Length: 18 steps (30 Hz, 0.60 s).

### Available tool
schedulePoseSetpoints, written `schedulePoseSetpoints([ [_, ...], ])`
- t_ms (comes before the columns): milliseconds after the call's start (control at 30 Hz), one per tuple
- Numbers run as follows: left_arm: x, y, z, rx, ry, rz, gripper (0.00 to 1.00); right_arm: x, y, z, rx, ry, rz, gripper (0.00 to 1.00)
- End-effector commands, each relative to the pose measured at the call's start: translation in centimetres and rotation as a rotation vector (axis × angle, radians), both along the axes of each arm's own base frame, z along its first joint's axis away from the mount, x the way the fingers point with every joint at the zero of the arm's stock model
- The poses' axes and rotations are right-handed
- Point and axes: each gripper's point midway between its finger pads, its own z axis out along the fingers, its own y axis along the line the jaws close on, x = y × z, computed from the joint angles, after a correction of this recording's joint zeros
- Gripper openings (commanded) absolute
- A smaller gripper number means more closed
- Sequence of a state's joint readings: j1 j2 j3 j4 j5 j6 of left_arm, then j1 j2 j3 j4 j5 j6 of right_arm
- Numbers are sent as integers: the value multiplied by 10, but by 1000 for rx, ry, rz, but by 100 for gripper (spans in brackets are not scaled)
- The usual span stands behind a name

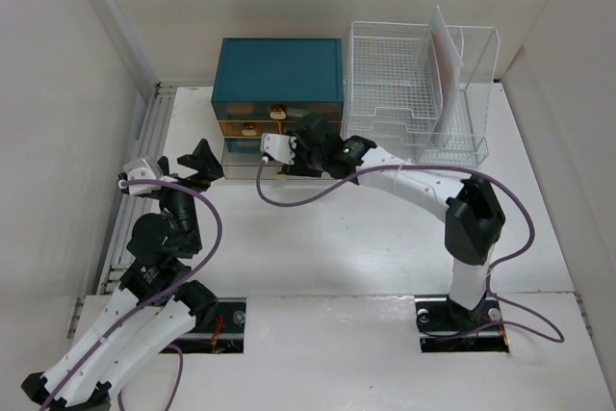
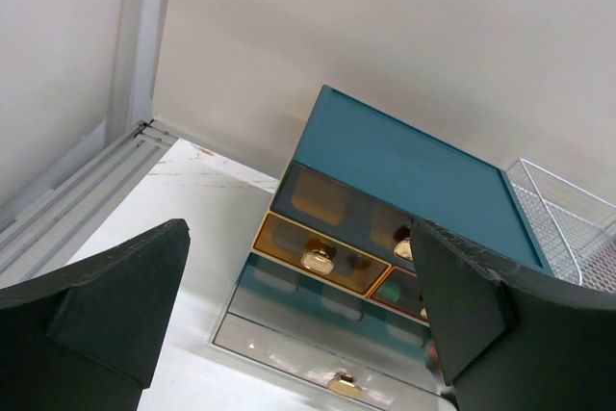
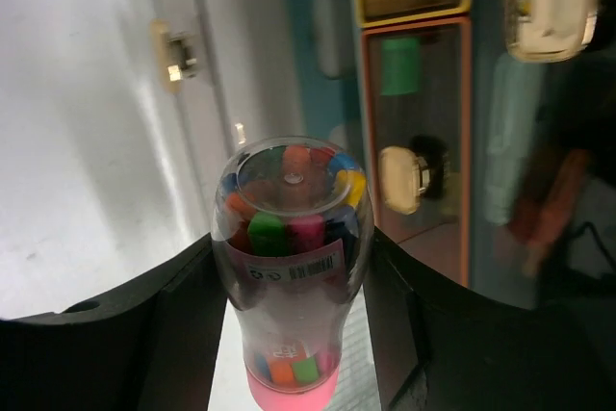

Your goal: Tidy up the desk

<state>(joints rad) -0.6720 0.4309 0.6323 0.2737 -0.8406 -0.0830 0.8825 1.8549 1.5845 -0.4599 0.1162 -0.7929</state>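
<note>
right end effector grips a bottle at the drawers

the white bench (image 1: 318,238) fills the view beneath both arms; at its far edge stand a teal drawer box (image 1: 279,69) and, just to its right, a white wire rack (image 1: 423,93); the right end effector (image 3: 289,295) is clamped on a clear bottle (image 3: 289,238) of coloured pieces with a pink end, close in front of the drawers; the lowest drawer (image 2: 318,348) sits pulled out; the left end effector (image 2: 298,267) hovers left of the box, fingers wide apart, holding nothing
</note>
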Motion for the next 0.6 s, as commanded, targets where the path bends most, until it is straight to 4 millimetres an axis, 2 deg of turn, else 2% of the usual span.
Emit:
schedulePoseSetpoints([
  [0,-4,3,12,-21,-50,-6,100,28,20,20,56,-96,-8,0],
  [67,-4,3,12,-21,-50,-6,100,42,12,16,43,-108,-35,0],
  [133,-3,2,8,-15,-42,-6,100,51,13,14,42,-117,-40,0],
  [400,-5,3,10,-21,-50,-6,100,71,17,4,22,-149,-33,0],
  [433,-5,3,10,-21,-50,-6,100,73,17,10,27,-161,-40,0],
  [567,-7,5,11,-26,-57,-6,100,75,19,4,20,-155,-40,0],
])
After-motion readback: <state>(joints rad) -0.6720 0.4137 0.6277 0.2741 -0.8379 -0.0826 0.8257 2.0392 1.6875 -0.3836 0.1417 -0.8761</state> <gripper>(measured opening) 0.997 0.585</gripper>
